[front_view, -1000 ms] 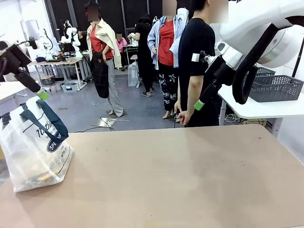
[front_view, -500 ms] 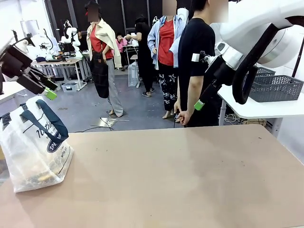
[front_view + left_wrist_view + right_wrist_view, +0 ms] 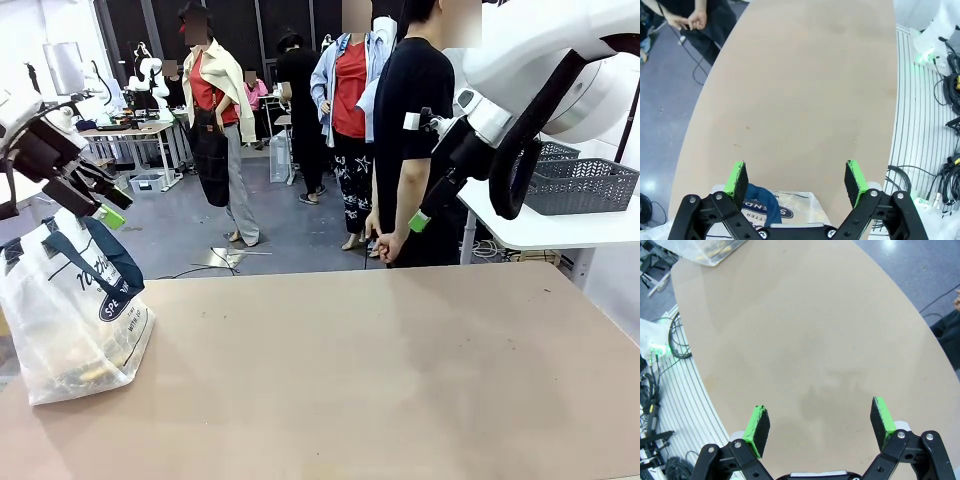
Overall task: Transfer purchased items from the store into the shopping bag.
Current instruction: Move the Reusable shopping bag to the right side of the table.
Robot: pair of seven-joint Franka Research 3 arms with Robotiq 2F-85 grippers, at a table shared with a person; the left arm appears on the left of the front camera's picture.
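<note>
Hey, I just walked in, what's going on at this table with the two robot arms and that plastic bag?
Nothing is being held right now. The left claw hangs open above the shopping bag, which sits at the table's left edge with something already inside. The right claw is open too, raised over bare tabletop on the right. A person in black stands at the far side, hands clasped, not handling anything. A dark grey basket rests on a white side table behind the right arm.

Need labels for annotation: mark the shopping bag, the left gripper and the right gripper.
shopping bag (image 3: 60, 330), front view, translucent side.
left gripper (image 3: 796, 180), left wrist view, between fingertips.
right gripper (image 3: 821, 426), right wrist view, between fingertips.
</note>
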